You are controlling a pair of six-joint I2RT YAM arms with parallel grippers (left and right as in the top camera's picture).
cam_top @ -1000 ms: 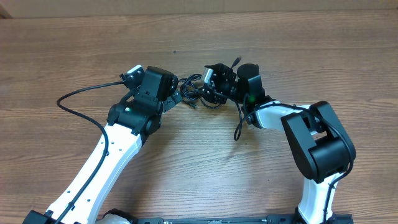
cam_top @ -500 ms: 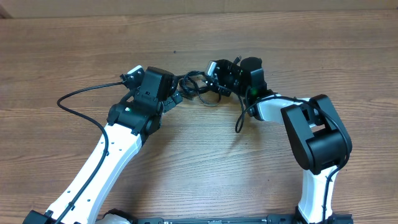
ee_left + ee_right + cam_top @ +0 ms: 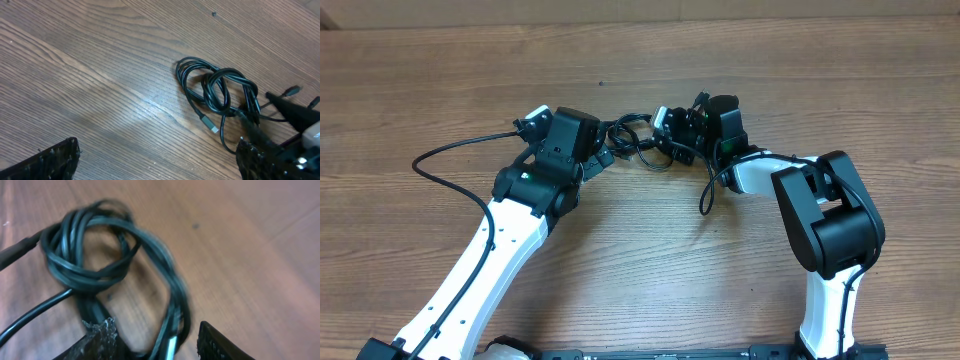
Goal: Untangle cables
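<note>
On the wooden table (image 3: 440, 80), the cables (image 3: 638, 143) lie as one knotted bundle between two arms, long axis running left to right; the cord count is unclear. The left gripper (image 3: 603, 156) gapes wide, empty, well above the table. The right gripper (image 3: 670, 135) straddles strands, half-parted; whether it grips them I cannot tell.

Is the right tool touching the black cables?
Cannot tell. In the right wrist view the cables run between the fingers of the right tool, but it is blurred, so no contact or gap shows plainly.
</note>
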